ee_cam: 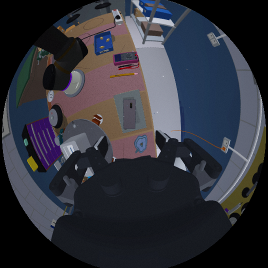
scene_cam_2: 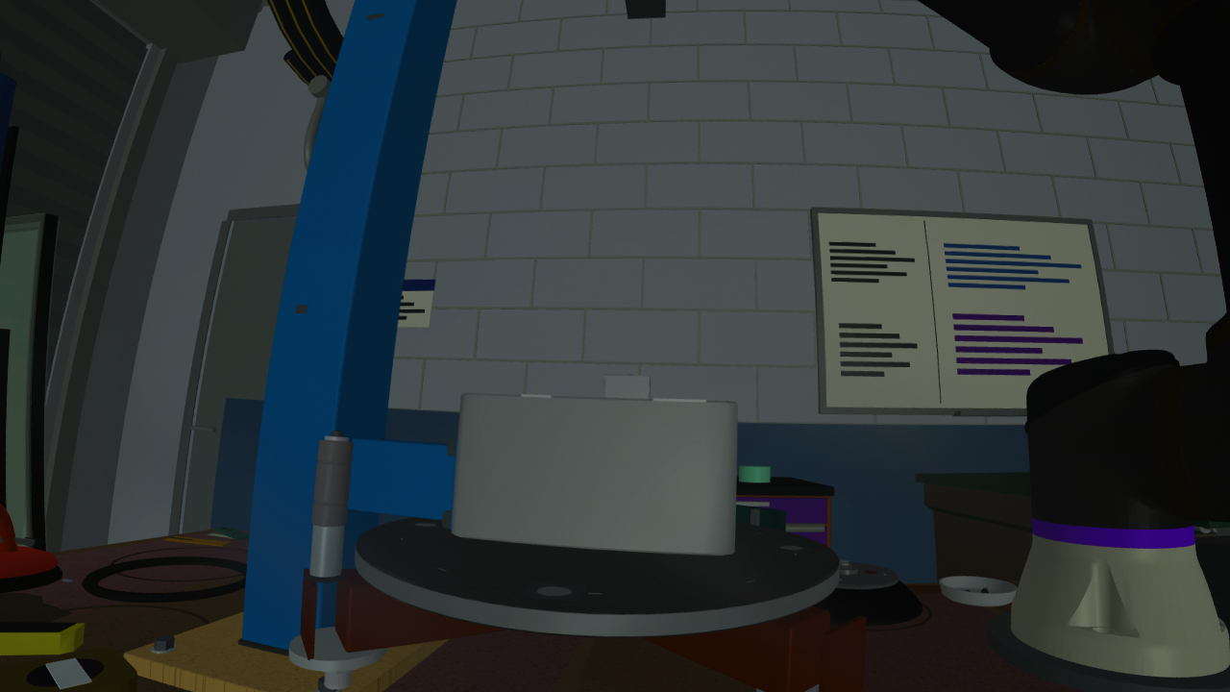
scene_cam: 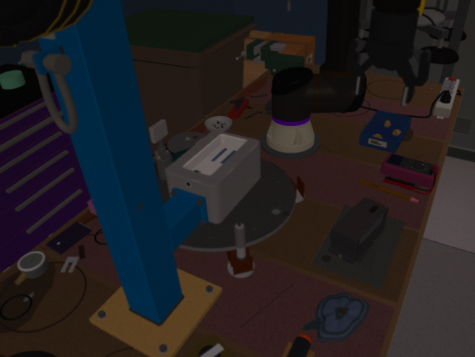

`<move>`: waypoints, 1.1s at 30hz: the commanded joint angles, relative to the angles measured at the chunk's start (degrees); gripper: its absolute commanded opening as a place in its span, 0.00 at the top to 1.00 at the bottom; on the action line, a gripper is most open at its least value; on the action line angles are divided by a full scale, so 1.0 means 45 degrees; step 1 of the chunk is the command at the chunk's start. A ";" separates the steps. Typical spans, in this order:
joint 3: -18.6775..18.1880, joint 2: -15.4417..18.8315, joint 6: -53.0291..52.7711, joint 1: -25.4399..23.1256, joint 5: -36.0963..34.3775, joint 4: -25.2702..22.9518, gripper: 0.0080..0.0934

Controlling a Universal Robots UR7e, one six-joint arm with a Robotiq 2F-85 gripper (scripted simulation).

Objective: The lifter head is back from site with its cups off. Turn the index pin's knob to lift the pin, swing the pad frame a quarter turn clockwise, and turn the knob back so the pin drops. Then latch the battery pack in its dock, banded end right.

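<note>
On the bench, a round dark pad frame (scene_cam: pixel 246 208) (scene_cam_2: pixel 593 572) carries a grey open-topped dock (scene_cam: pixel 216 169) (scene_cam_2: pixel 593 469) (ee_cam: pixel 73 147). The dock is joined to a blue post (scene_cam: pixel 121 167) (scene_cam_2: pixel 335 344). The index pin with its knob (scene_cam: pixel 239 244) (scene_cam_2: pixel 329 503) stands upright at the frame's front edge. The dark battery pack (scene_cam: pixel 358 229) (ee_cam: pixel 129 113) lies on a grey mat to the right of the frame. My gripper (scene_cam: pixel 393 79) (ee_cam: pixel 132 143) is open and empty. It hangs high over the near right of the bench, well away from the pin and the pack.
Behind the frame stands the arm's base (scene_cam: pixel 291 133) (scene_cam_2: pixel 1110 585). Past it lie a blue parts box (scene_cam: pixel 385 131), a multimeter (scene_cam: pixel 410 167) and a pencil (scene_cam: pixel 387 191). A purple drawer cabinet (scene_cam: pixel 37 167) stands left. A blue rag (scene_cam: pixel 341 310) lies near the front.
</note>
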State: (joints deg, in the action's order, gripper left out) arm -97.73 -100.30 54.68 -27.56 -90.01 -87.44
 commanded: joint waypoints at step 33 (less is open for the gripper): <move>-0.1851 0.0057 -0.1328 -0.0006 0.0002 -0.1912 0.06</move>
State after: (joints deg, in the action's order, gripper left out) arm -106.14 -100.04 48.70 -27.58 -90.00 -96.10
